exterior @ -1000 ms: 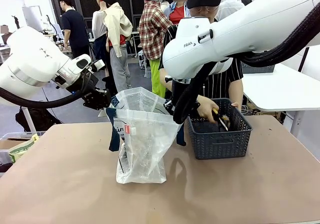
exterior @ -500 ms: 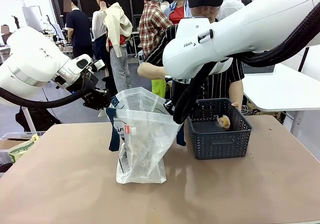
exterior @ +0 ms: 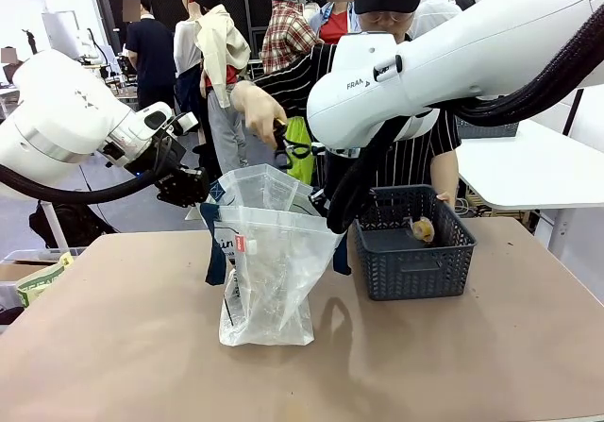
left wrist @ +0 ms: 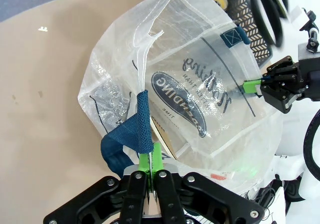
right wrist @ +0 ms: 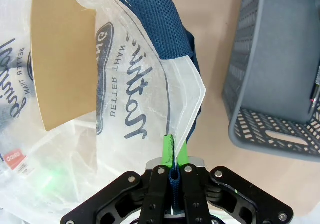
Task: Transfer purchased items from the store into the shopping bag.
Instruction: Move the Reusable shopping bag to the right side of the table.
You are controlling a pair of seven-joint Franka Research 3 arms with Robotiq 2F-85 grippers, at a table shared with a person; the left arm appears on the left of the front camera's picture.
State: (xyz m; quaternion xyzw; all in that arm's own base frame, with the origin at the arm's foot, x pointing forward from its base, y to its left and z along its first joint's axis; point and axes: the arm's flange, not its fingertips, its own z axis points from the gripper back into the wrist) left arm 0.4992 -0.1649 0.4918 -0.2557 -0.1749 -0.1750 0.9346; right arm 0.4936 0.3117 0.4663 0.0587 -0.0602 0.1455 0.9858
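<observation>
Shopping bag (exterior: 269,271) held open at both sides on the counter (exterior: 113,346)
The left pincer (left wrist: 154,170) is clamped on one navy strap at the bag's rim, and the right pincer (right wrist: 173,149) is clamped on the strap at the opposite rim. The bag stands upright just beside the dark lattice basket (exterior: 415,271), with a flat brown box (right wrist: 62,58) inside it. A person's hand (exterior: 257,109) hovers above the bag's mouth, gripping a small dark item too unclear to name

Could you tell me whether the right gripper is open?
No, the right gripper is shut on a navy blue strap handle of the translucent white crinkly plastic bag.
</observation>
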